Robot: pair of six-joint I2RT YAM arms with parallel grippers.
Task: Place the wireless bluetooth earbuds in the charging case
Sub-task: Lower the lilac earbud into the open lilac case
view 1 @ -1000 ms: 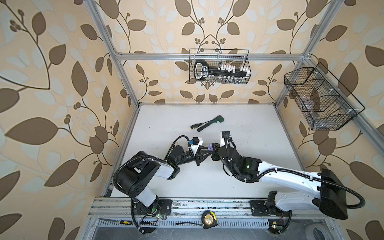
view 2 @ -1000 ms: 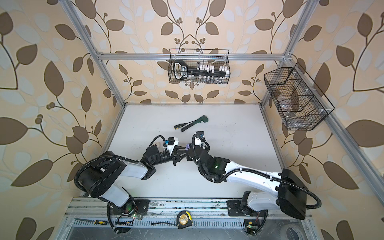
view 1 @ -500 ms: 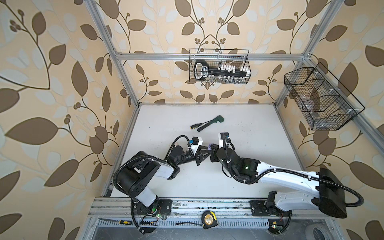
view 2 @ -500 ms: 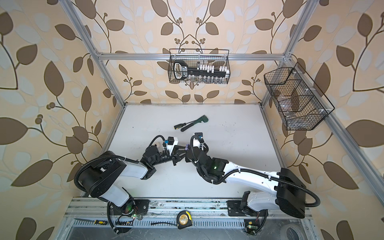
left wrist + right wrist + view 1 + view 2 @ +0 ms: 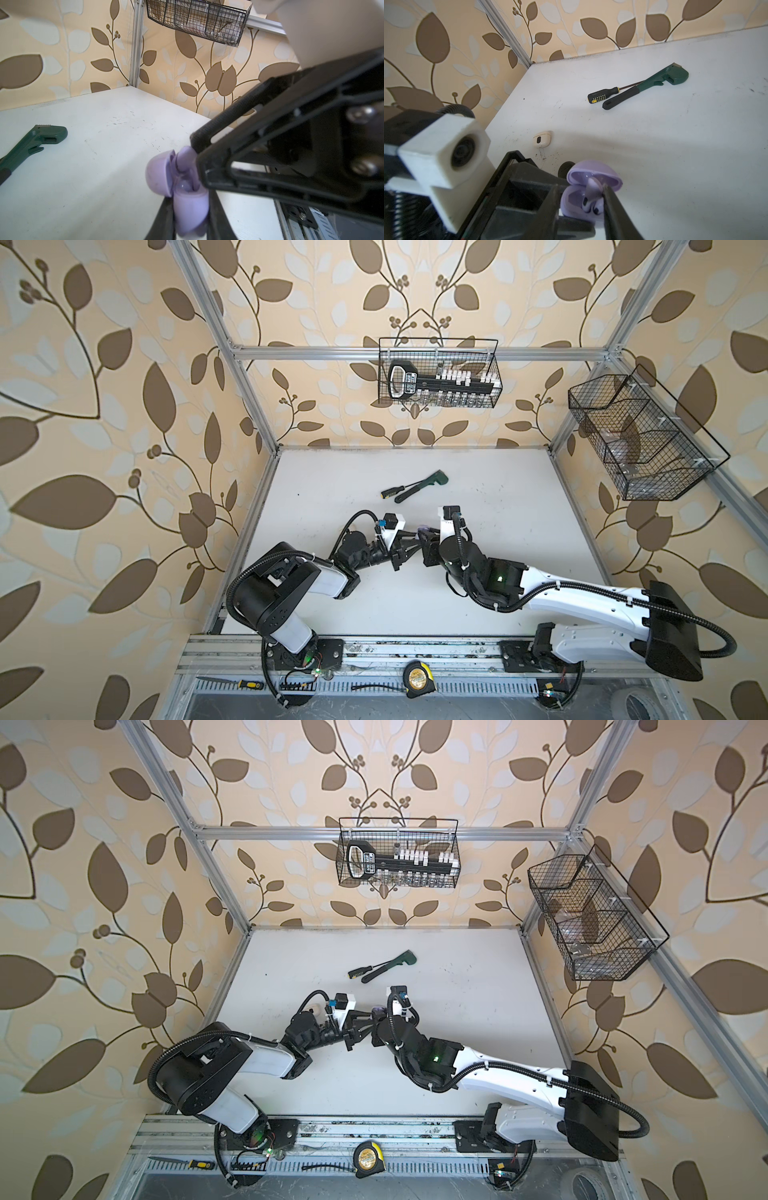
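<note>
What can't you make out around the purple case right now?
- The lilac earbud: whether it is seated is unclear; the right claw partly covers it in both wrist views.
- The lilac case: in both top views, nearly hidden between that claw and the left claw.
- The black object: right wrist view, mostly behind the case lid.

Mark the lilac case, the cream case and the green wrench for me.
lilac case (image 5: pixel 593 169): right wrist view, on its open lid.
cream case (image 5: pixel 545 137): right wrist view, on its upward face.
green wrench (image 5: pixel 675 74): right wrist view, on its head.
</note>
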